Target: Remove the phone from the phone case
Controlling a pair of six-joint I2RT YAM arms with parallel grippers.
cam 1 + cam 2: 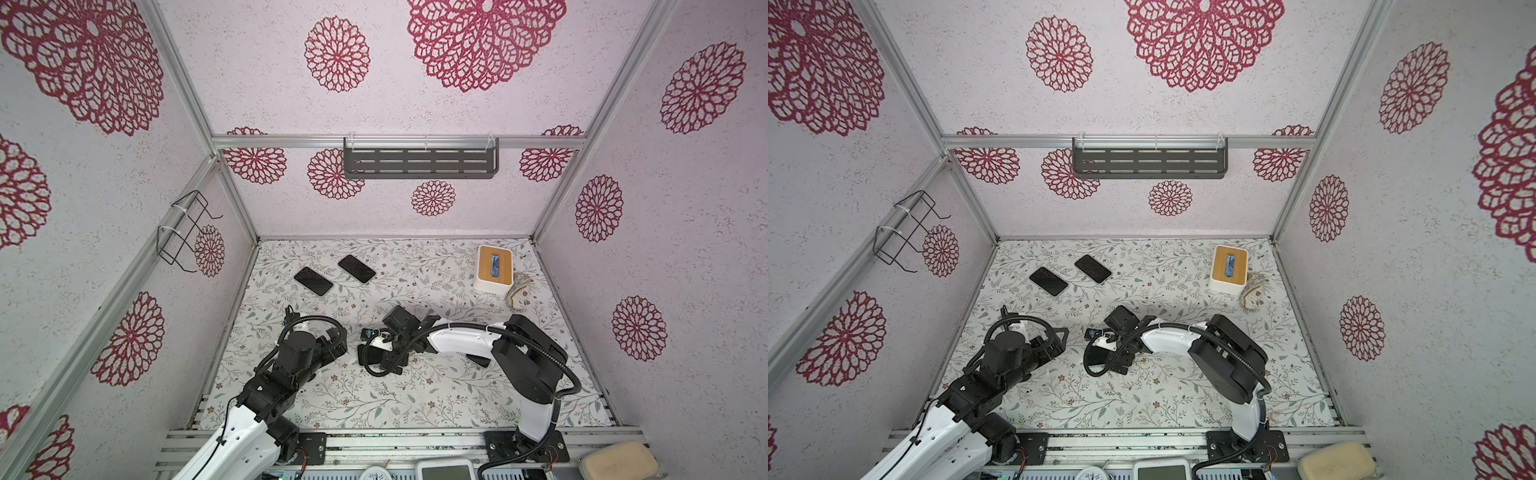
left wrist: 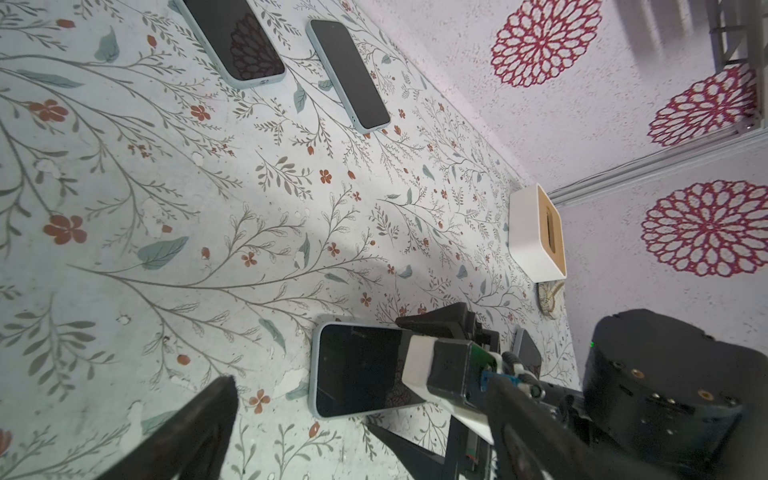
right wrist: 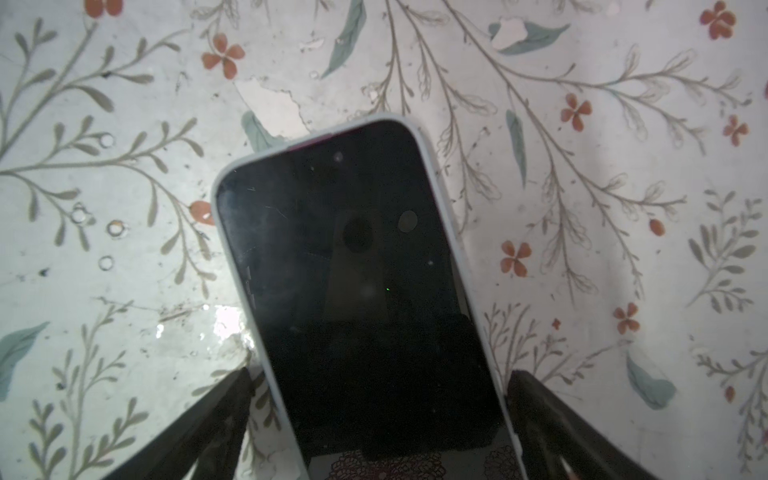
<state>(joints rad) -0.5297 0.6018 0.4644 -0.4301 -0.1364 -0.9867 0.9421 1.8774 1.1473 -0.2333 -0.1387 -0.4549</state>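
A phone (image 3: 357,266) with a dark screen lies face up in a pale blue phone case (image 3: 446,199) on the flowered table. My right gripper (image 3: 380,374) is open and straddles its long sides, one finger on each side with a small gap. In both top views the right gripper (image 1: 380,357) covers most of this phone (image 1: 1096,355). The left wrist view shows the phone (image 2: 357,370) with the right gripper (image 2: 415,374) over one end. My left gripper (image 1: 337,338) is open and empty, just left of the phone and pointing at it.
Two more cased phones (image 1: 313,281) (image 1: 356,269) lie at the back left. A white tissue box with a wooden lid (image 1: 494,269) and a coil of rope (image 1: 517,291) sit at the back right. A grey shelf (image 1: 419,160) hangs on the back wall, a wire rack (image 1: 183,232) on the left wall.
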